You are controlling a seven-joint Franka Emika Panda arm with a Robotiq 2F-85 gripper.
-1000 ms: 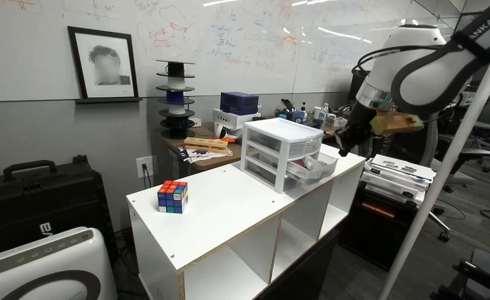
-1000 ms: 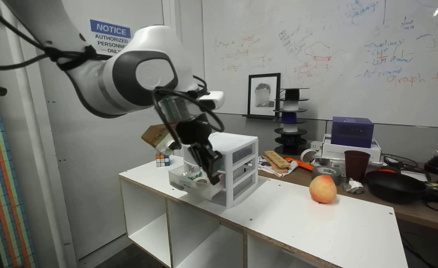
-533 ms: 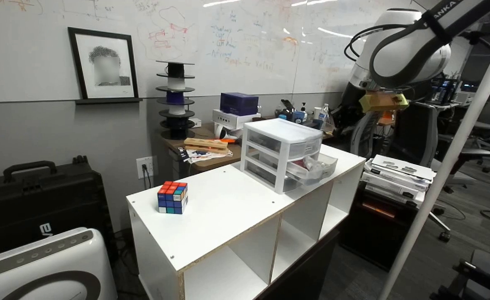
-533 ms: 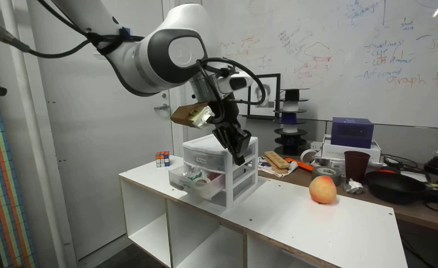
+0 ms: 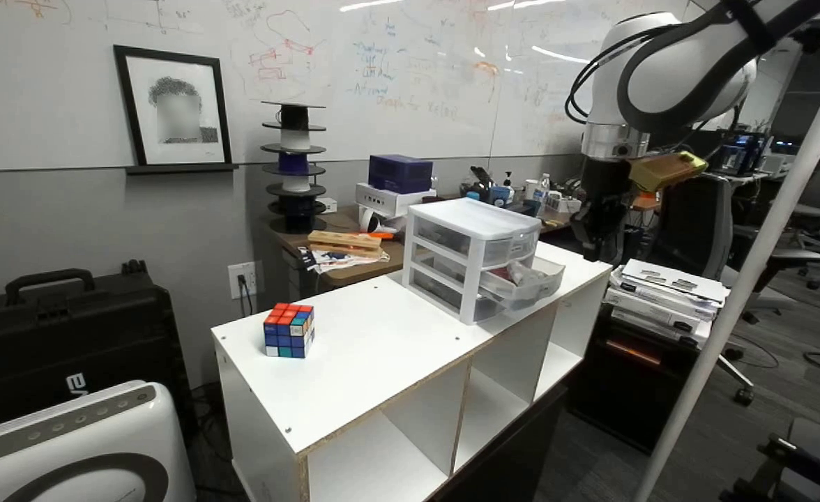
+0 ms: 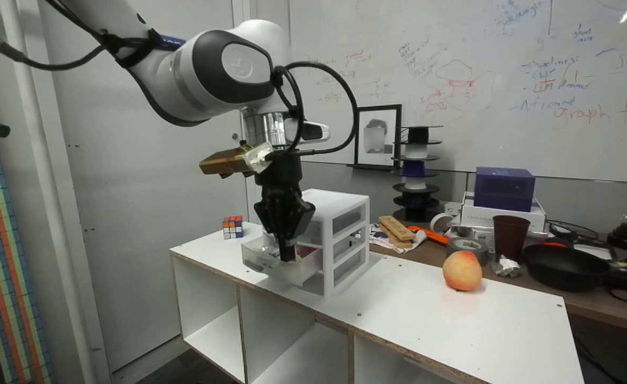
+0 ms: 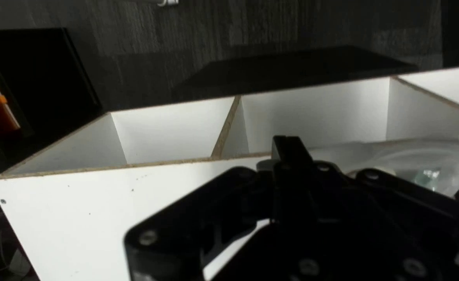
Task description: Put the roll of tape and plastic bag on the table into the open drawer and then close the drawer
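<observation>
A: You have your black two-fingered gripper point(image 6: 288, 257) pointing nearly straight down above the large white flat-topped table point(image 5: 365, 362).

B: Its jaws are closed all the way, tip to tip, so you have hold of nothing.

A: And your drawer?

B: You have the translucent plastic drawer point(image 5: 540, 287) standing pulled out from the small white plastic three-drawer unit point(image 5: 476, 211) on the table. In an exterior view your gripper is near it, with a gap between the two; in your wrist view it shows mostly to the right of the jaws.

A: What lies inside it for you?

B: A crumpled clear plastic bag point(image 5: 523, 272), next to something red point(image 5: 498, 273). You cannot make out the roll of tape there with certainty; in an exterior view your gripper covers part of the drawer's contents.

A: You do have a wide grey roll of duct tape point(image 6: 467, 247) in sight, lying on the brown wooden desk point(image 6: 593, 301) beside the table.

B: And on the table itself you have a round yellow-and-red peach-like fruit point(image 6: 462, 272) and a multicoloured puzzle cube point(image 5: 289, 331), the unit standing between them. The cube shows in both exterior views.
</observation>
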